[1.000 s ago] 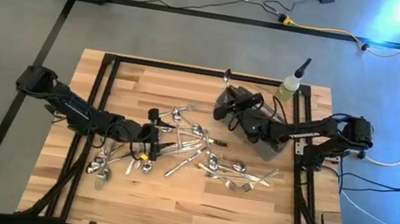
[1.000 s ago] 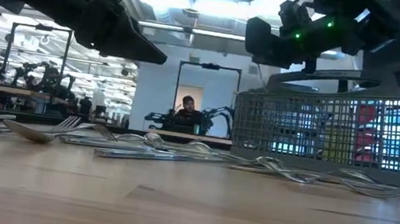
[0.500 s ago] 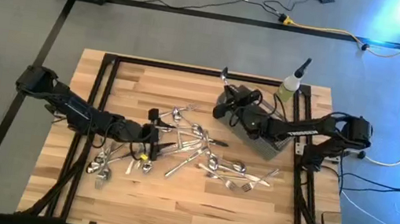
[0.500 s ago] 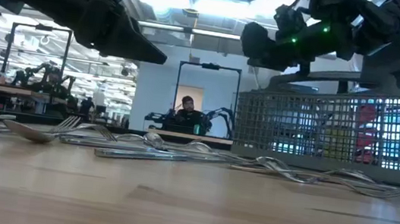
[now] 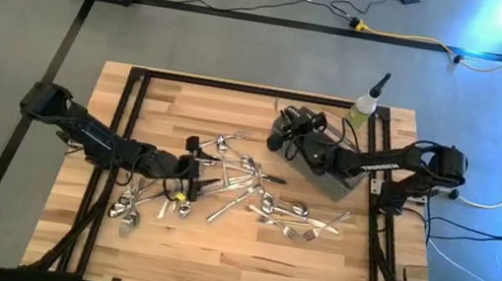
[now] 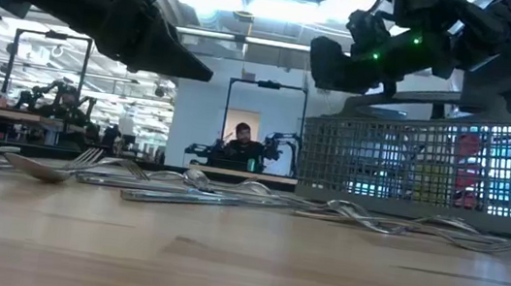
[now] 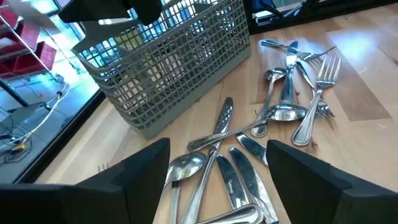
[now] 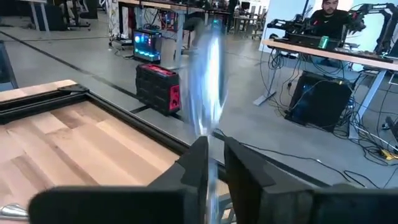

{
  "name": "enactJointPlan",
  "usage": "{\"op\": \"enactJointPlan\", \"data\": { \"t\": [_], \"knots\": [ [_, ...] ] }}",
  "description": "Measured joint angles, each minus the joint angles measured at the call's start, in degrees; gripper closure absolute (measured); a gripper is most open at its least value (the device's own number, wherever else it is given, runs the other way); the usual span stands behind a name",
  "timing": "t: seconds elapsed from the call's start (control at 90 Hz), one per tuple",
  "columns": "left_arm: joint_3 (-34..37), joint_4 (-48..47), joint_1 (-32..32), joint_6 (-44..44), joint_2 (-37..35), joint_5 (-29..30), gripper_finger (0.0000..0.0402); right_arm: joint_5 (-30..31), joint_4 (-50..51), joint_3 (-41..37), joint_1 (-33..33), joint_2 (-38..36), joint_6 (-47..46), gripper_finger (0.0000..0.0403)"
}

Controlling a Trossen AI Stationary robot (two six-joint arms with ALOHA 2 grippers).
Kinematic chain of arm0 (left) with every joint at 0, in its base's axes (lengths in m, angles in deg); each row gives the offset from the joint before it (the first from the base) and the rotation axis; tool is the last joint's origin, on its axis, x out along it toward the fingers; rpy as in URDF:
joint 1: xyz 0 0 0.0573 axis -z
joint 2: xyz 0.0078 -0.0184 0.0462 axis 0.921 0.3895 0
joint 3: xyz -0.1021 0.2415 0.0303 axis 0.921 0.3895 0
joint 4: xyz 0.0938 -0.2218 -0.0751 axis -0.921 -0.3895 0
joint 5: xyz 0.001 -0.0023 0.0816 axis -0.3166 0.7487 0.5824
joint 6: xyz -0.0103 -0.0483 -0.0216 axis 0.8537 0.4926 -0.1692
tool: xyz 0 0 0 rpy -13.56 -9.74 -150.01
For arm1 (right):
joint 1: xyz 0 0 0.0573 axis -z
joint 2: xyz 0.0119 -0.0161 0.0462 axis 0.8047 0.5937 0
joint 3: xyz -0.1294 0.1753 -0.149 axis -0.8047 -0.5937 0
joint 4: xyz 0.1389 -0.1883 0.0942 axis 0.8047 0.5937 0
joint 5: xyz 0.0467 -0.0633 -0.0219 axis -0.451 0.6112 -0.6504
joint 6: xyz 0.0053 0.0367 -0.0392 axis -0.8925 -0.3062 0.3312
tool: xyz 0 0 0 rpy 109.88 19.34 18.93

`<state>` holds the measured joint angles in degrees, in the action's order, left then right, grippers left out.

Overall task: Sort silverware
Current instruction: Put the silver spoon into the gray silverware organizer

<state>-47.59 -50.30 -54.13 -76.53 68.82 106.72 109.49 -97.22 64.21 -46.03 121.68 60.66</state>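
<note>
Several shiny forks and spoons, the silverware (image 5: 244, 187), lie flat in a loose pile on the wooden table's middle, and more lie at the near left (image 5: 126, 207). My left gripper (image 7: 217, 180) hovers open just above the pile, touching nothing. The gray mesh basket (image 5: 333, 176) stands at the far right. My right gripper (image 5: 282, 130) hangs above the basket's left end, just opened, letting go of one piece of silverware (image 8: 208, 81). My right gripper has let go of one slim silver piece, which is still between its two fingers (image 8: 199, 163), at the piece's lower part (image 8: 210, 144). The piece stands out beyond the fingertips, along the fingers, lifted clear of table and basket. It is blurred, so fork or spoon cannot be told.
A small squeeze bottle (image 5: 366, 103) stands behind the basket near the table's far right edge. A black frame (image 5: 124, 122) runs around the tabletop. Bare wood lies at the far left and along the near edge. A person sits in the room beyond.
My right gripper has shifted slightly toward the table's left edge above the basket, now slightly open, letting go of the silver piece, and the arm now covers less of the basket.
</note>
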Motion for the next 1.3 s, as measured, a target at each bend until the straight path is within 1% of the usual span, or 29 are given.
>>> {"op": "enactJointPlan", "data": {
  "t": [0.178, 0.378, 0.511, 0.689, 0.744, 0.856, 0.922, 0.978, 1.033, 1.133, 1.244, 1.3],
  "knots": [
    [-0.02, 0.0, 0.0, 0.0, 0.0, 0.0, 0.0148, -0.02, 0.27, 0.02, 0.0, 0.0, -0.06, 0.0353],
    [-0.01, -0.24, 0.0, 0.02, 0.0, 0.0, 0.0148, -0.08, 0.26, 0.02, -0.02, 0.0, -0.06, 0.0352],
    [0.0, -0.24, 0.0, 0.02, 0.0, 0.0, 0.0148, -3.41, 0.47, 0.47, -0.42, 0.02, 0.44, 0.0352],
    [-0.02, -0.26, 0.0, 0.02, 0.0, 0.0, 0.0148, -4.07, 0.55, 4.72, -3.55, 0.02, 8.42, 0.0352],
    [0.0, -0.26, 0.0, 0.02, 0.0, 0.0, 0.0148, -5.51, 1.21, 6.81, -4.95, 0.02, 10.75, 0.0352],
    [-0.01, -1.26, 0.0, 0.09, -0.01, 0.0, 0.0148, -12.29, 7.67, 11.2, -7.36, 0.02, 11.58, 0.0352],
    [0.0, -2.91, 0.0, 0.08, -0.02, 0.0, 0.0148, -16.4, 13.01, 13.84, -8.32, 0.21, 7.77, 0.0352],
    [-0.01, -4.41, 0.0, 0.19, -0.02, 0.0, 0.0148, -18.99, 16.93, 16.25, -8.69, 1.22, 2.92, 0.0352],
    [0.08, -5.23, -0.05, 0.7, -0.02, -0.02, 0.0148, -20.89, 22.95, 18.72, -9.0, 2.79, -1.02, 0.0352],
    [0.2, -5.62, -0.93, 1.79, -0.02, 0.0, 0.0148, -23.38, 33.04, 23.02, -9.35, 6.17, -2.66, 0.0352],
    [0.26, -8.43, -2.05, 1.51, 0.11, 0.0, 0.0148, -24.38, 35.62, 24.81, -9.88, 8.83, -2.53, 0.0352],
    [0.26, -10.25, -2.67, 0.44, 0.22, -0.04, 0.0148, -27.24, 35.69, 24.87, -9.9, 9.82, -2.35, 0.0352]
  ]
}}
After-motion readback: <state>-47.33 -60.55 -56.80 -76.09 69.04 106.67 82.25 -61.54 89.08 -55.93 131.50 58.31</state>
